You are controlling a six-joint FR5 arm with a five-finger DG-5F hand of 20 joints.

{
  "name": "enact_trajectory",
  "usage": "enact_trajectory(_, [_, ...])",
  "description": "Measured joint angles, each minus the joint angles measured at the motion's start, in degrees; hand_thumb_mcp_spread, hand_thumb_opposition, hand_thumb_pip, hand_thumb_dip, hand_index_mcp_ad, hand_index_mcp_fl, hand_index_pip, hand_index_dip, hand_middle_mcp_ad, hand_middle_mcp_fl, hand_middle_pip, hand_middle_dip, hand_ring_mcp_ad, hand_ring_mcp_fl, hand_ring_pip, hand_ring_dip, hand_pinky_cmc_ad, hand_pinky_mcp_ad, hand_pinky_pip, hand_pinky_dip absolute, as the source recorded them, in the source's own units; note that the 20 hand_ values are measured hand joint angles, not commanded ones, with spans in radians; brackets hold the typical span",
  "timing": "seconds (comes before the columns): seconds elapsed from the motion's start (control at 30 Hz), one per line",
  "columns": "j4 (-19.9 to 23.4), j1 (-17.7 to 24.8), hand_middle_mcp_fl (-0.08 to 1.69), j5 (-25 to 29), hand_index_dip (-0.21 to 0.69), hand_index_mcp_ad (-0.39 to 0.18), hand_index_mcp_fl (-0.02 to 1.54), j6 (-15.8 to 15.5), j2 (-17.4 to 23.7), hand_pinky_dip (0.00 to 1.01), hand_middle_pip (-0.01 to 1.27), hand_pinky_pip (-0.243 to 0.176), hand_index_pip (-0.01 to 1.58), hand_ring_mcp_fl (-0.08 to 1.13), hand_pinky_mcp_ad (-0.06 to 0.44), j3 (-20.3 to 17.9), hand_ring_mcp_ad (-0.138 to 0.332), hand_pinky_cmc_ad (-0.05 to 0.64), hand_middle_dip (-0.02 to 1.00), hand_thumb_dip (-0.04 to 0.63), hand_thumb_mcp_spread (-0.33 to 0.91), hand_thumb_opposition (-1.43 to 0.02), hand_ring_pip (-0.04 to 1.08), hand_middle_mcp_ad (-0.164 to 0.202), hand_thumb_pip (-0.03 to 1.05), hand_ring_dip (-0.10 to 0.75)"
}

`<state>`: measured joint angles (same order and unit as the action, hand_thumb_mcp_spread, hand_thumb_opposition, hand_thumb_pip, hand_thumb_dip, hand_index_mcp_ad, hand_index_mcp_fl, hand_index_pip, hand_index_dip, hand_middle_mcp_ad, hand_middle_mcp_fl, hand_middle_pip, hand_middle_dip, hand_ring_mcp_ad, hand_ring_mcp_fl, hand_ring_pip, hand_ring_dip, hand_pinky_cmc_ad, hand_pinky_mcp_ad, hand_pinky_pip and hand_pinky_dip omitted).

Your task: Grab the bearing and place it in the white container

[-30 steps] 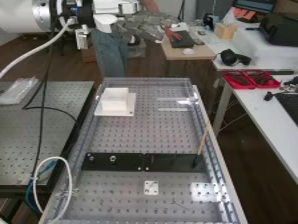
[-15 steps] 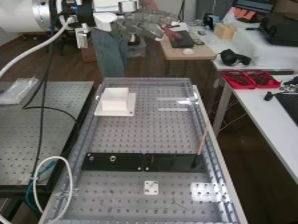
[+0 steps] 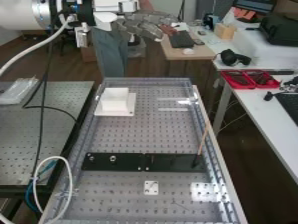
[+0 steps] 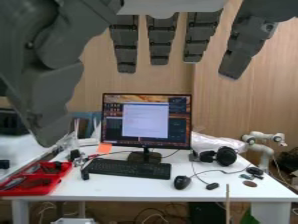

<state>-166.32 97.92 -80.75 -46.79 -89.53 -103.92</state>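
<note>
The bearing's whereabouts cannot be made out, while the white container (image 3: 115, 101) stands upright on a flat white base at the far left of a perforated metal desk (image 3: 126, 135). Above and beyond the far left of the desk, well apart from the container, the dark grey hand (image 3: 143, 25) hangs from a white robot arm (image 3: 18, 16), released, its fingers (image 4: 161, 42) extended and spread.

Across the nearer part of the desk lies a flat black bar (image 3: 174, 163), with the smaller nut (image 3: 91, 158) near its left end and the larger nut (image 3: 113, 158) just to the right of it. A thin wooden stick (image 3: 203, 140) leans at the bar's right end. Nearer, a small white plate (image 3: 151, 187) lies on the desk, and a pale cable (image 3: 68, 185) loops at the near left.

At right, red trays (image 3: 247, 80) and black headphones (image 3: 233, 58) rest on a white table (image 3: 256, 110). The wrist view looks toward a lit monitor (image 4: 146, 120), with a black keyboard (image 4: 130, 169) and a computer mouse (image 4: 181, 182) before it.
</note>
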Motion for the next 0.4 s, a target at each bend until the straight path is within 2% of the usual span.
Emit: enact_trajectory(0.4, [-2.37,0.56,0.00,0.35,0.223,-0.086,0.16,0.21,1.30,0.40,0.12,-0.096,0.12,0.00,0.295,-0.15,0.127,0.396,0.21,0.202,0.22,-0.74,0.08,0.047,0.57,0.103])
